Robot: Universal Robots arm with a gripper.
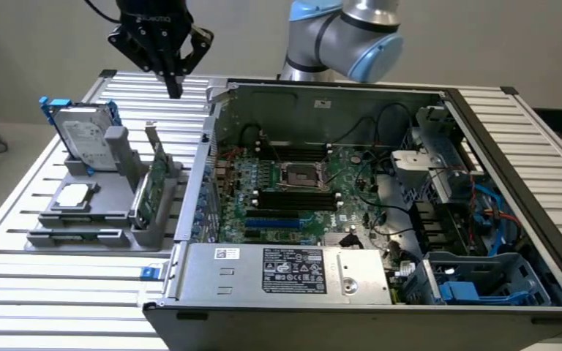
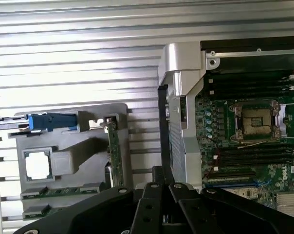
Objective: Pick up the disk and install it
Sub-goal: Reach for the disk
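Your gripper (image 1: 173,88) is clenched shut w/ nothing in it, hanging in the upper left of the exterior view, over the slatted table (image 1: 17,292). The disk (image 1: 84,135) is lower left of it in frame, upright on edge in the grey holder (image 1: 76,238). The open PC case (image 1: 359,325) sits on the exterior view's right.

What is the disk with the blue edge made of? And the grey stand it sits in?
The disk looks like silver-grey metal with a dull sheen, and it has a white, paper-like label. Its blue frame looks like plastic: bright, even colour and no glint. The grey stand seems to be matte plastic, flat grey without shine, though it might be painted metal.
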